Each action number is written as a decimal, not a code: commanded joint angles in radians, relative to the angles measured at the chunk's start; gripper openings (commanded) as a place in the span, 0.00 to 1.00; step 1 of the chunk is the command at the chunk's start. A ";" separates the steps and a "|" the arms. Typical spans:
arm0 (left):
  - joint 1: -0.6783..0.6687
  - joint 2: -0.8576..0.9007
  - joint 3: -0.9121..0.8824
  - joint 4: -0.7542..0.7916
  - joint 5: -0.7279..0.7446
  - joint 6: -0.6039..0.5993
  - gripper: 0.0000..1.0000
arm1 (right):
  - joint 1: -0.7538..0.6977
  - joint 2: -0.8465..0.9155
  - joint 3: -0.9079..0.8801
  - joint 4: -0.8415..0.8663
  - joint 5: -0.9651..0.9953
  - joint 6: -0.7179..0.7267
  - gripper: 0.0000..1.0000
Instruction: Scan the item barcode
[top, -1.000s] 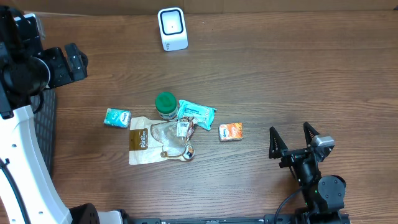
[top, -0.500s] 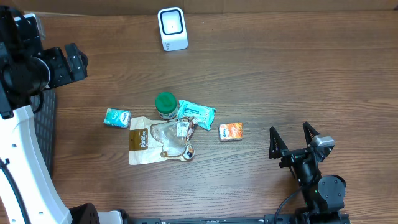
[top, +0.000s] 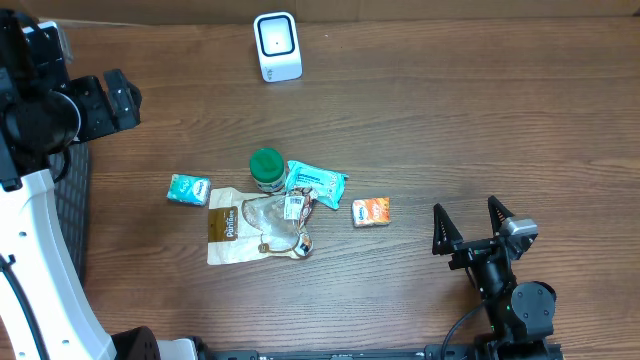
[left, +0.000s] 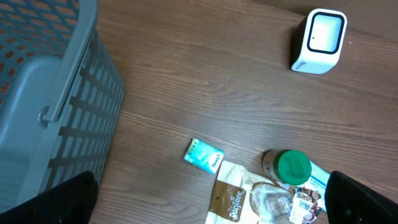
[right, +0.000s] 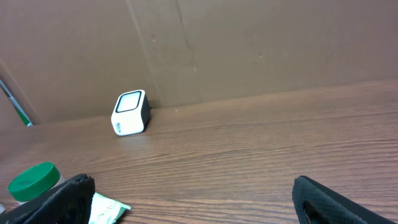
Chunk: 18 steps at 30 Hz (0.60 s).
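Over at the far left, the left gripper (top: 122, 100) is partly cut off in the overhead view, but its fingers are seen spread wide at the wrist camera's bottom corners, nothing held. The right gripper (top: 466, 215) is likewise parted and empty, front right. Print on the items can't be read: a green-lidded jar (top: 266, 168), teal wipes pack (top: 316, 184), small teal packet (top: 188, 189), orange packet (top: 371, 211) and brown pouch (top: 230, 235) are clustered mid-table, well apart from both grippers. The white scanner (top: 277, 45) is stood at the far edge. Dark wood-grain tabletop (top: 450, 120); a grey basket (left: 43, 93) is cropped at left, brown cardboard-looking wall (right: 249, 43) behind.
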 joint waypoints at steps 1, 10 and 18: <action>0.003 -0.002 0.012 0.021 0.010 0.123 0.99 | 0.005 -0.012 -0.010 0.004 -0.001 -0.002 1.00; 0.174 0.024 0.012 0.053 0.009 0.132 0.99 | 0.005 -0.012 -0.010 0.004 -0.001 -0.002 1.00; 0.312 0.079 0.012 0.048 -0.013 0.131 1.00 | 0.005 -0.012 -0.010 0.004 -0.001 -0.002 1.00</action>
